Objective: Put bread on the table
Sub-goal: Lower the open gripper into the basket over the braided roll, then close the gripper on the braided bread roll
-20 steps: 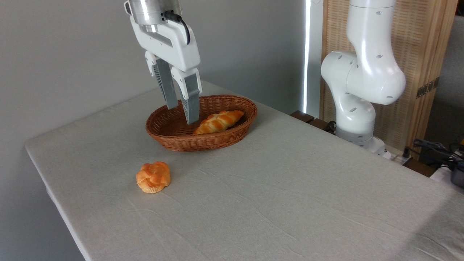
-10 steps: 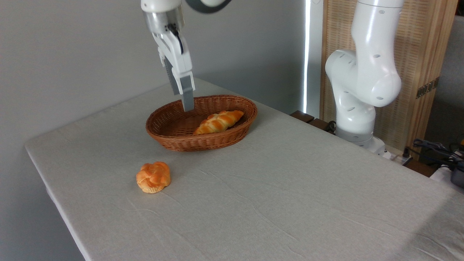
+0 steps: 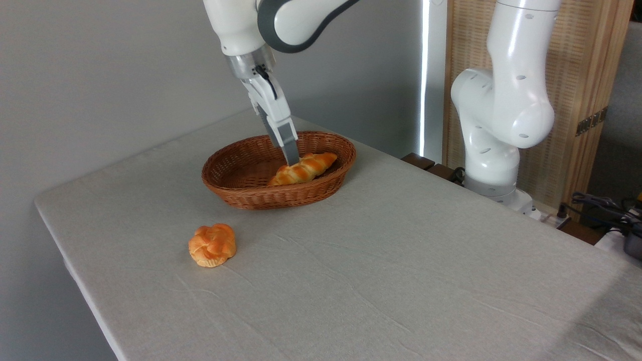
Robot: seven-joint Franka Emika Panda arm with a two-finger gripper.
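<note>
The long braided golden-orange bread [image 3: 302, 169] lies inside the brown oval wicker basket [image 3: 279, 169], toward its right half, one tapered end pointing to about 2 o'clock. The white arm's two-finger gripper [image 3: 292, 159] reaches down into the basket from 11 o'clock, its grey fingertips at the loaf's upper side. It is seen edge-on, but its fingers are spread wide open. A small round knotted orange bun [image 3: 212, 244] sits on the light grey-beige cloth-covered table [image 3: 381, 271], at 7 o'clock from the basket, well apart. No readable writing shows anywhere.
</note>
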